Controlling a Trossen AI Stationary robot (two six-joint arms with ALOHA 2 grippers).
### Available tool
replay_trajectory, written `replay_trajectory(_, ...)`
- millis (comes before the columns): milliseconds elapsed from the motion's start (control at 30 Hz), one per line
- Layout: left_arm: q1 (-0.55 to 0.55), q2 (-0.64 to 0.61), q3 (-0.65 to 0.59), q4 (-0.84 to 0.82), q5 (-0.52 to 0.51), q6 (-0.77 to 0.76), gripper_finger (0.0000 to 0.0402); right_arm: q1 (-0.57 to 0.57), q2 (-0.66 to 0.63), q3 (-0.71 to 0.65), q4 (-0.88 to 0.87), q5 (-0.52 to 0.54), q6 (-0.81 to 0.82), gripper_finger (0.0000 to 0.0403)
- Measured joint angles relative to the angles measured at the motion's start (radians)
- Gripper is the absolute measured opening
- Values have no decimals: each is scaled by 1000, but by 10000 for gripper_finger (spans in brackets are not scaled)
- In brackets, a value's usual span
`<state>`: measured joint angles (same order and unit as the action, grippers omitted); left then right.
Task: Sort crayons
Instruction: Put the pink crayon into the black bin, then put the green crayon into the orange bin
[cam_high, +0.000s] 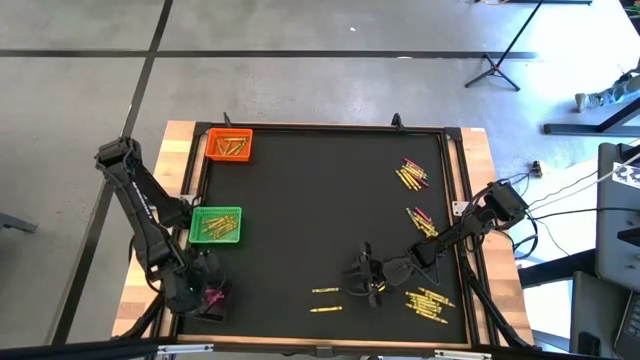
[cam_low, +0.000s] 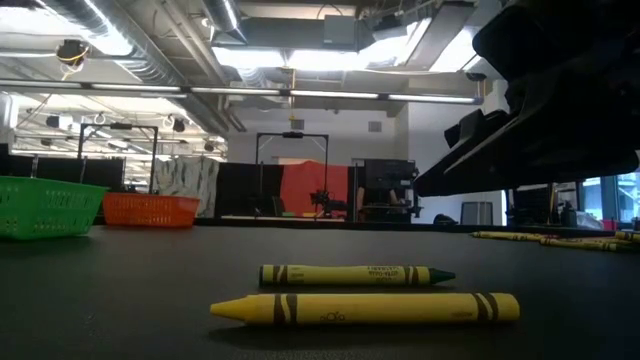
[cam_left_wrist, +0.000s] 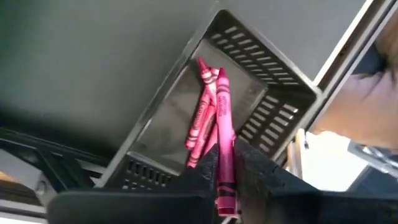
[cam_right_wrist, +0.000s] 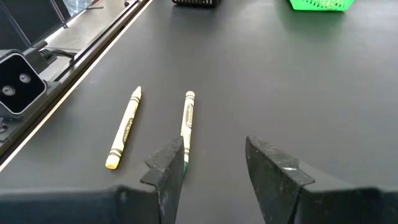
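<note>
Left gripper (cam_left_wrist: 224, 180) hung over the black slotted plastic tray (cam_left_wrist: 273, 68), jaws pinching a pink wax crayon (cam_left_wrist: 224, 134). Right gripper (cam_right_wrist: 214, 165) sat spread wide, one yellow and one green-tipped crayon just ahead, open mat around.

Robotics lab, exposed ceiling ducts (cam_low: 150, 50), concrete floor (cam_high: 300, 90)

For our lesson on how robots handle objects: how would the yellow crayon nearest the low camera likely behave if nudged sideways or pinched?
The yellow crayon is a thin round stick lying flat on the mat, so a sideways nudge would probably roll it. It looks straight and stiff, likely light. Its paper wrapper may offer some grip, though a hard pinch could perhaps snap it.
</note>
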<state>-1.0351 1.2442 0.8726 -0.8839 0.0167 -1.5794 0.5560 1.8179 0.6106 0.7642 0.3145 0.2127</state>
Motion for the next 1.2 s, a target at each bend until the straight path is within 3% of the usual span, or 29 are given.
replay_trajectory(267, 0, 0, 0, 35, -43, -16, 103, 0, 0, 0, 23, -19, 10, 170)
replay_trajectory(433, 4, 2, 0, 151, -333, 82, 109, 0, 0, 9, 36, -19, 16, 170)
replay_trajectory(567, 39, 44, 0, 270, -523, 296, 108, 0, 9, 62, -20, -51, 17, 170)
replay_trajectory(700, 106, 137, 0, 427, -645, 536, 107, 0, 68, 122, -71, -64, -3, 170)
replay_trajectory(900, 239, 294, 0, 703, -652, 775, 107, 0, 84, 174, -291, -48, 11, 170)
replay_trajectory(1200, 396, 518, 0, 1110, -564, 1044, 107, 0, 79, 199, -280, -35, -34, 170)
